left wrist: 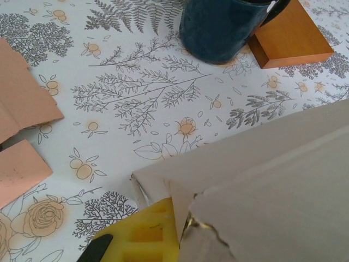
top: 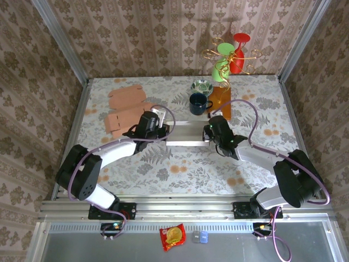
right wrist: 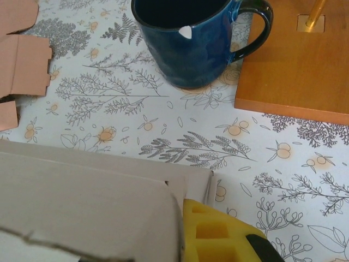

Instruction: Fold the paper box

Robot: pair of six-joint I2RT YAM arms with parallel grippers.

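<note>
The left arm (top: 117, 150) and right arm (top: 256, 155) have white links and black joints, their bases bolted at the aluminium rail (top: 185, 206). Purple cables (top: 255, 114) loop beyond that rail. The fingers (left wrist: 147, 234) are gridded yellow.

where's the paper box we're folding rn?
Top view: the paper box lies mid-table, spanning between the left gripper at its left end and the right gripper at its right end, just nearer the arms than the blue mug.

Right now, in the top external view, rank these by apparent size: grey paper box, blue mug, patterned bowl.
1. grey paper box, clearly the largest.
2-3. blue mug and patterned bowl look about alike, so I won't rank them.
</note>
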